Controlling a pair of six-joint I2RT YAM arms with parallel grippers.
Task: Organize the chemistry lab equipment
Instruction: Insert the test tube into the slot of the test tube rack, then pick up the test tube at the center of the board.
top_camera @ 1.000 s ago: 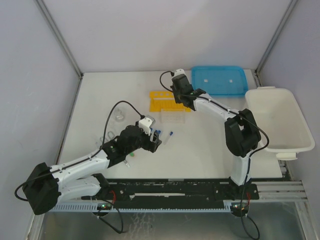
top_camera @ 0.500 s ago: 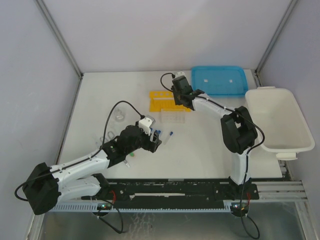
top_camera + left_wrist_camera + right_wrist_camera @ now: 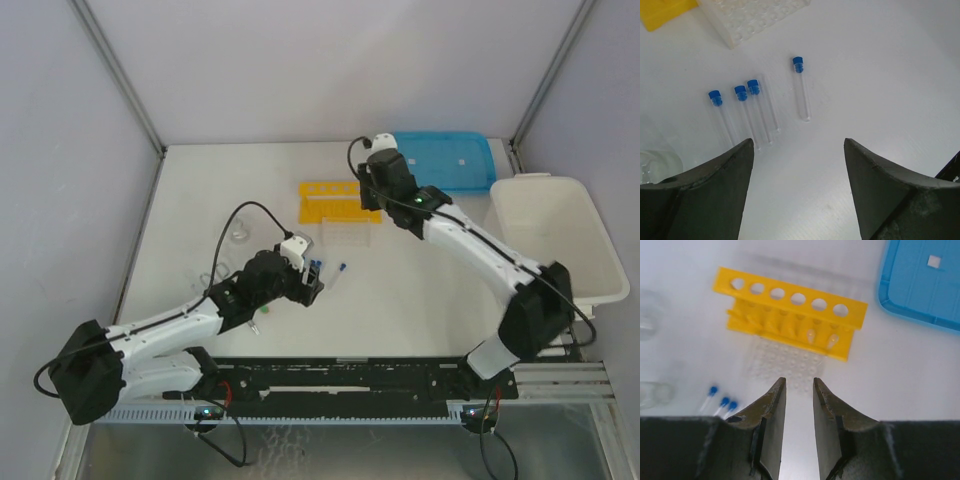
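Four small clear blue-capped tubes [image 3: 755,107] lie flat on the white tabletop [image 3: 400,290], caps pointing away from the left arm: three close together side by side and a fourth [image 3: 801,88] a little apart to their right. The left hand [image 3: 797,165] hangs just above and behind them with its two dark fingers [image 3: 715,190] spread wide, holding nothing, the tubes lying in front of the gap between them. In the overhead view the same tubes [image 3: 318,266] show beside the left hand [image 3: 306,283], with the fourth just to the right. Beyond the tubes sits a clear dimpled tray [image 3: 752,17], and touching its far side stands the yellow plastic tube rack [image 3: 790,312], a row of six round holes along its top; two of its sockets near the right end seem to hold something pale, though what is too small to tell. The right hand [image 3: 796,405] hovers over the right end of the yellow rack, its fingers [image 3: 771,415] only a narrow slit apart and gripping nothing. Small clear glass vessels [image 3: 238,235] stand to the left of the rack, and another glass rim [image 3: 655,165] shows at the left finger. A blue rectangular lid [image 3: 440,160] lies at the far right of the tabletop, with a big white plastic tub [image 3: 560,240] beside it.
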